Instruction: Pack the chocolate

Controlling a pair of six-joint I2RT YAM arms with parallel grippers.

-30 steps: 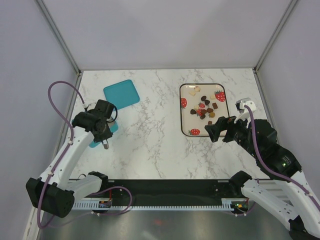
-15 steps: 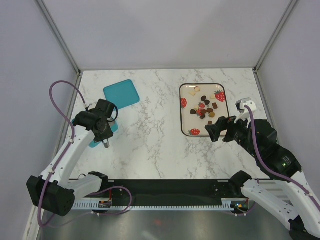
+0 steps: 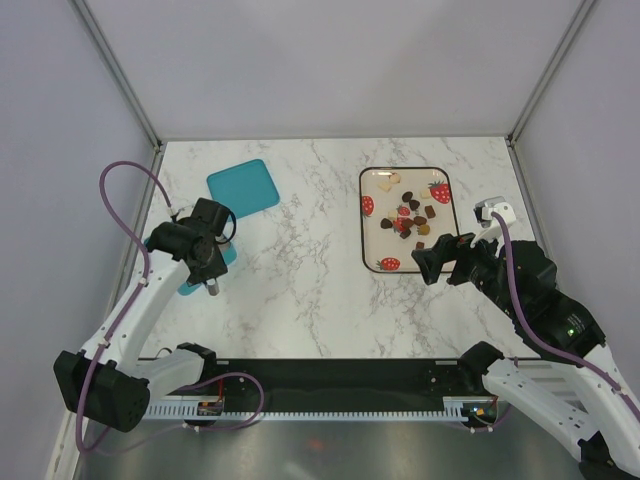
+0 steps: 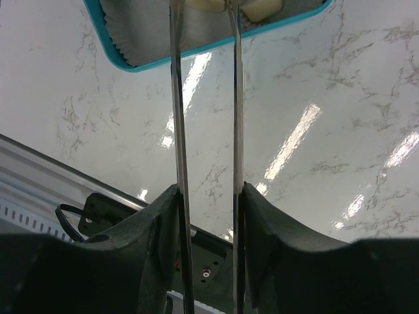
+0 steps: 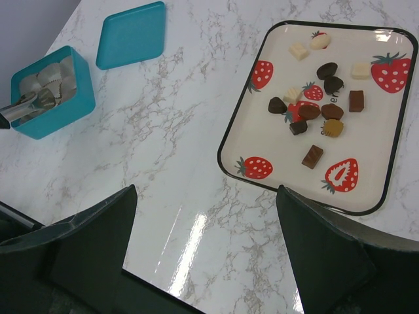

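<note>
The chocolate (image 3: 410, 220) (image 5: 314, 111), several dark, mid-brown and cream pieces, lies loose on a strawberry-print tray (image 3: 362, 225) (image 5: 226, 167). My left gripper (image 3: 205, 262) (image 4: 208, 190) is partly open, holding thin silver tongs (image 4: 178, 131), one tong arm against each finger. The tongs reach into a teal box (image 5: 52, 121) (image 4: 196, 55) lined with paper cups. Two cream pieces (image 4: 262, 8) lie in the box. The tong tips are cut off at the top of the left wrist view. My right gripper (image 3: 432, 258) (image 5: 206, 196) hangs open and holds nothing, just short of the tray's near edge.
A teal lid (image 3: 243, 187) (image 5: 131, 34) lies flat behind the box. Marble tabletop (image 3: 300, 270) runs between box and tray. A black rail (image 3: 320, 385) lines the near edge, and metal frame posts stand at the back corners.
The left wrist and the tongs have shifted only a hair over the box. The right arm and the tray's pieces have not moved.
</note>
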